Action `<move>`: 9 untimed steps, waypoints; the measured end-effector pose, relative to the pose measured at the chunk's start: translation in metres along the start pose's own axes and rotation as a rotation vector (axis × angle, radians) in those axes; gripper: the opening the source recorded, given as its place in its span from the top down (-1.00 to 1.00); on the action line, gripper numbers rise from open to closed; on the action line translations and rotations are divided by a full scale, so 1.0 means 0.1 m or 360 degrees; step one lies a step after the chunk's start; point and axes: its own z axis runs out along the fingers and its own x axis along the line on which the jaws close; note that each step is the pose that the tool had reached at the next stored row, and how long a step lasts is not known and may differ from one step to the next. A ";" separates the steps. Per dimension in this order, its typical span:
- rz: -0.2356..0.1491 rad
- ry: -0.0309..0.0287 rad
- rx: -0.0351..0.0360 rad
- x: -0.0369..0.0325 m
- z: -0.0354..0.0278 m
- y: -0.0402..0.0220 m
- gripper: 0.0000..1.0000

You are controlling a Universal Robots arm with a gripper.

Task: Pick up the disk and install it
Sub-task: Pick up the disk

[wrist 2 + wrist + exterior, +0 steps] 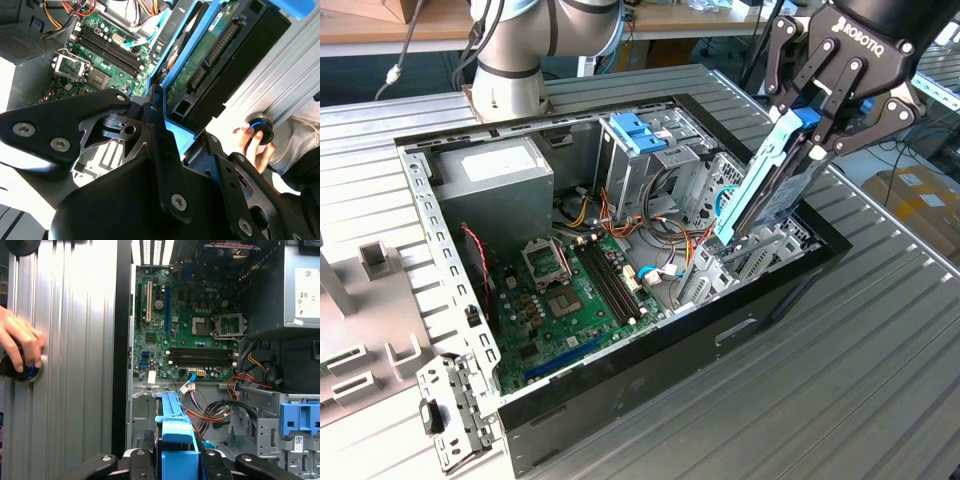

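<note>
The black two-finger gripper (812, 128) pinches the upper end of the disk (767, 190) — a flat dark metal hard drive in a light-blue plastic carrier. The drive hangs steeply tilted over the open black computer case (760, 310). Its lower end dips among the grey bay brackets at the exterior view's right, probably so the leading edge can meet the bay first. The green motherboard (570, 300) and the grey power-supply box (495, 180) lie well apart from it. In the first wrist view, a person's hand (20, 342) rests on a round black knob (22, 371) on the ribbed metal table (880, 380) — likely a control kept within reach.
</note>
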 end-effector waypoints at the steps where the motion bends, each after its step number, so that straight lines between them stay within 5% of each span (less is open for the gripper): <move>1: 0.0000 -0.00001 0.0000 0.001 0.000 -0.011 0.26; 9: 0.0000 -0.00002 0.0000 0.007 -0.001 -0.114 0.26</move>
